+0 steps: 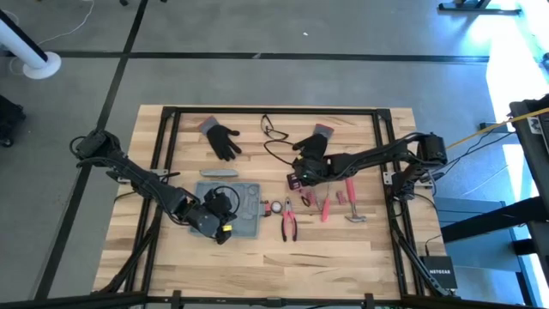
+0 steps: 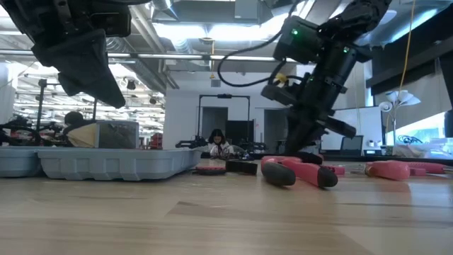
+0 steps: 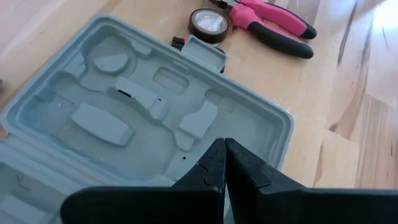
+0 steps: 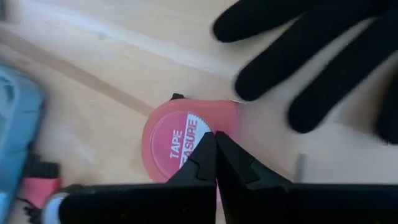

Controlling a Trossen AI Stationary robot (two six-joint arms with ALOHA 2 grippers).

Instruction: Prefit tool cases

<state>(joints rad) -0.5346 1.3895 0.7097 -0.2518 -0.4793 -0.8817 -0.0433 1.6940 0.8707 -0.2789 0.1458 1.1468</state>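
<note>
The blue-grey tool case lies open on the table with its moulded recesses facing up. My left gripper hangs shut above the case's near part. In the low view its dark fingers stand clear above the case. My right gripper is shut, points steeply down and sits right at a pink tape measure, beside a black glove. My right gripper comes from above with its shut fingertips over the round face of the tape measure, which lies flat on the table. Whether they touch it I cannot tell.
Right of the case lie a roll of dark tape, pink-handled pliers, pink screwdrivers and a hammer. A second black glove, a slim grey bar and a pair of glasses lie farther back.
</note>
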